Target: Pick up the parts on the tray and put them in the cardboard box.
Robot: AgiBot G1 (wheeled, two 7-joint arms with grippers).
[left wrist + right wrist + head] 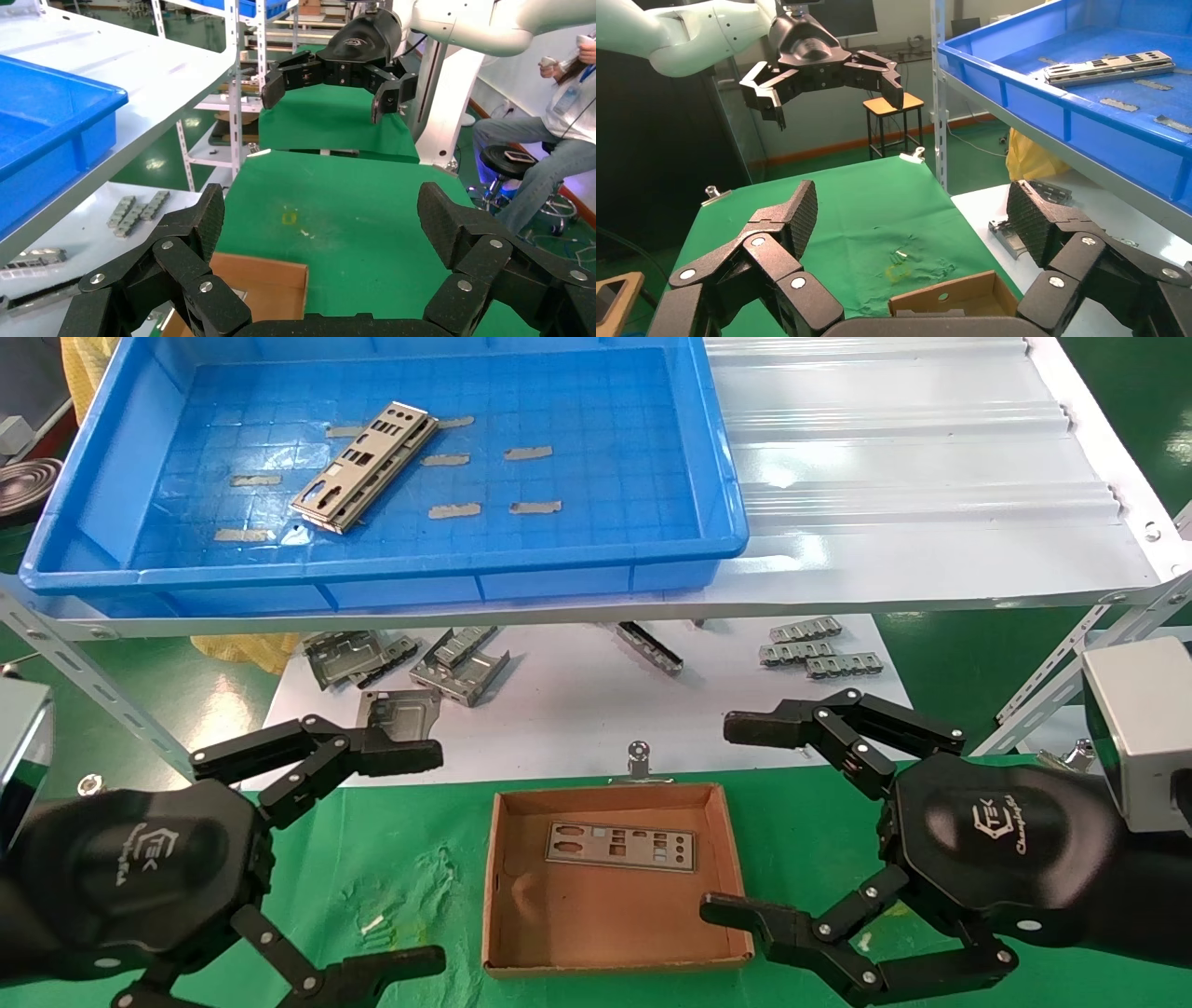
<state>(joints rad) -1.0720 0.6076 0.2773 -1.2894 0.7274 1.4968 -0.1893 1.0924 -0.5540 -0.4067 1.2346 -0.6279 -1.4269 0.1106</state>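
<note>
Silver-grey plates with many cutouts (365,467) lie stacked on the floor of the blue tray (726,486) on the upper shelf; they also show in the right wrist view (1112,67). One more plate (619,846) lies flat in the brown cardboard box (610,961) on the green cloth. My left gripper (424,859) hangs open and empty left of the box. My right gripper (736,817) hangs open and empty right of the box. Each gripper shows in the other's wrist view, the right one (327,88) and the left one (828,81).
Bent grey metal brackets (410,663) and small notched strips (815,649) lie on the white sheet (577,710) under the shelf. A metal shelf post (938,91) stands at the table's edge. A seated person (555,133) is beyond the table.
</note>
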